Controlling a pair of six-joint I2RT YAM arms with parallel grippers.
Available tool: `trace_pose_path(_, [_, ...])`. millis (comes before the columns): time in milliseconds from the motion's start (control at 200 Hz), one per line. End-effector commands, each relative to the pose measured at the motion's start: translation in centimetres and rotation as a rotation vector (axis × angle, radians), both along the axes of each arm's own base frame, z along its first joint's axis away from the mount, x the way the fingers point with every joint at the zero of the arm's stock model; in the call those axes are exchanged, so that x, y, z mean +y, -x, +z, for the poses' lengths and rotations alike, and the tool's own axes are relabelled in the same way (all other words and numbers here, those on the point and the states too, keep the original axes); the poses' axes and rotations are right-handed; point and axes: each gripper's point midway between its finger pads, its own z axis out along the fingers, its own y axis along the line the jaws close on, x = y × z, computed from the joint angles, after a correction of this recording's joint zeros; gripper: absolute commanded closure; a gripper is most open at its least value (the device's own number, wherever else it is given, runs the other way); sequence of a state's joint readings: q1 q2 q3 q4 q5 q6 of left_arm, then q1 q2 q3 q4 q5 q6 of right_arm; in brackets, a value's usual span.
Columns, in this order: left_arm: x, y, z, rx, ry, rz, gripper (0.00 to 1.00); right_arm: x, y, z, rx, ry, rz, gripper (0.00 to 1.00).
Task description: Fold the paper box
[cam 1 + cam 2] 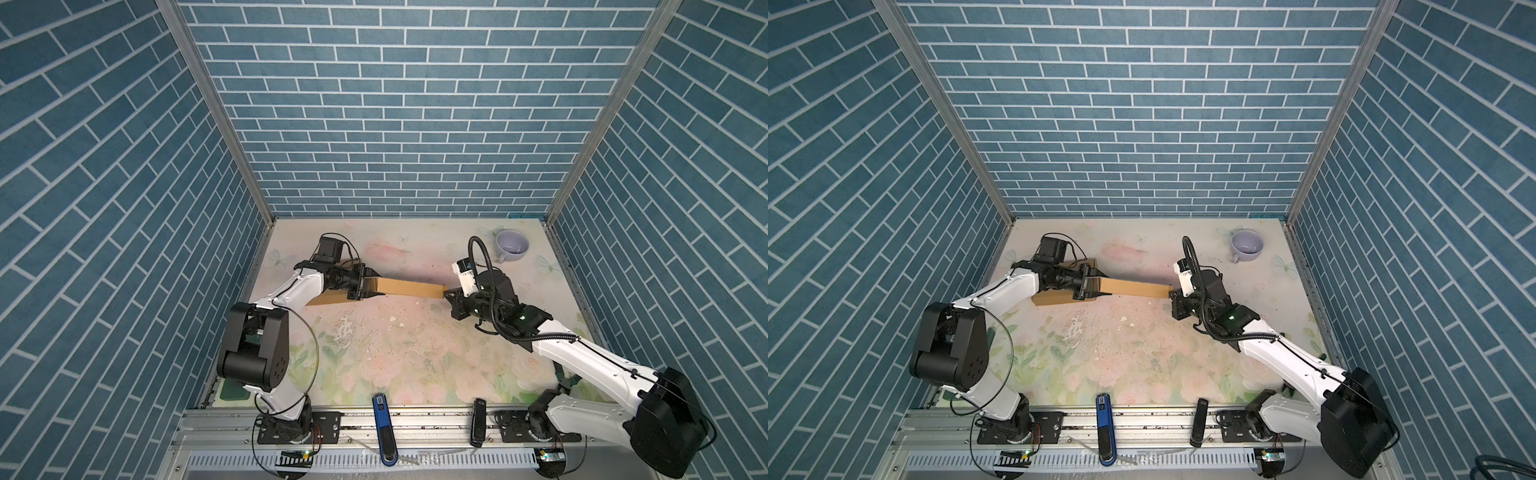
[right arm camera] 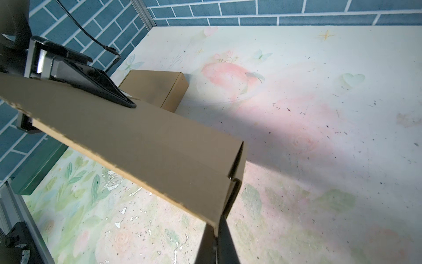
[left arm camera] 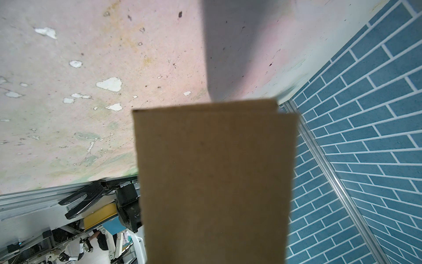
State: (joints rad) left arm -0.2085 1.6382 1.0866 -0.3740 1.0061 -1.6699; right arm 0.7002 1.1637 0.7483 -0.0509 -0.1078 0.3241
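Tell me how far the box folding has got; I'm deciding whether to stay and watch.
Looks done: one closed box stands on the table. In hand: the left pincer and right pincer hold a long cardboard blank raised between them. Left: folding up its walls and flaps and closing it.

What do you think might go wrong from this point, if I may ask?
1. The right claw pinches only a corner of the cardboard box blank, so it may slip or tear.
2. The folded box sits close by the left claw; a swing might knock it.
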Motion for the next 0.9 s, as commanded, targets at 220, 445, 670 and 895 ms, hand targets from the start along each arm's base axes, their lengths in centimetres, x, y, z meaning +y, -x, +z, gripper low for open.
trace_pose_path(220, [-1.1,0.0,0.4,-0.005,0.037,-0.028,1.00,1.2,1.9,0.6,-0.053,-0.005,0.128,1.00])
trace_pose_path(445, [-1.1,0.1,0.4,-0.003,0.042,-0.029,1.00,1.0,1.9,0.2,-0.041,0.000,0.117,1.00])
trace_pose_path(670, [-1.2,-0.2,0.7,-0.013,0.044,-0.029,1.00,0.9,2.1,-0.1,-0.039,0.019,0.129,1.00])
trace_pose_path(895, [-1.2,-0.3,0.6,-0.010,0.045,-0.030,1.00,0.8,2.4,-0.6,-0.028,0.037,0.142,1.00])
